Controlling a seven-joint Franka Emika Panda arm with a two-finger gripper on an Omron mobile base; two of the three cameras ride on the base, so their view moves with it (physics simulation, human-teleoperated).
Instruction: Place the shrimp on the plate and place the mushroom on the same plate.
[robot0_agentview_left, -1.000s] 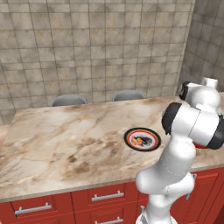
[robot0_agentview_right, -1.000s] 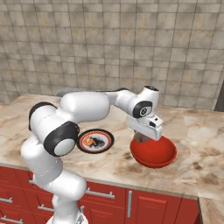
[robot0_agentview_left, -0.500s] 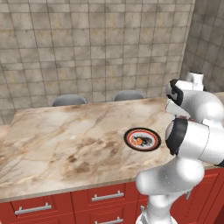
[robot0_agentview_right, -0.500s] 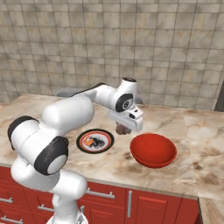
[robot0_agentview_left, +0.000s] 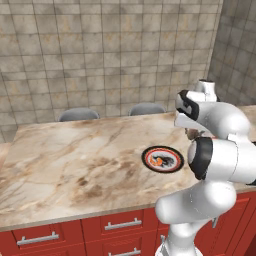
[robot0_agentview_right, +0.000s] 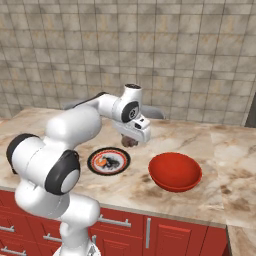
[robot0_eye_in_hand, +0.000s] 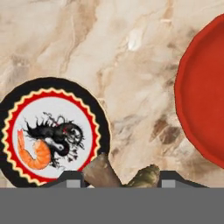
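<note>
Grey wall tiles stand behind the marble desk (robot0_agentview_right: 220, 150). On the plate (robot0_eye_in_hand: 13, 105) lies the shrimp (robot0_eye_in_hand: 34, 155). Just beside the plate, above the desk, the gripper (robot0_agentview_right: 131, 142) squeezes the mushroom (robot0_eye_in_hand: 120, 174). A red bowl (robot0_agentview_right: 175, 171) sits near.

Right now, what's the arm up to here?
The claw is shut on the mushroom and carries it above the counter, between the red bowl and the plate. The shrimp already lies on the plate, so only the mushroom is left to set down there.
</note>
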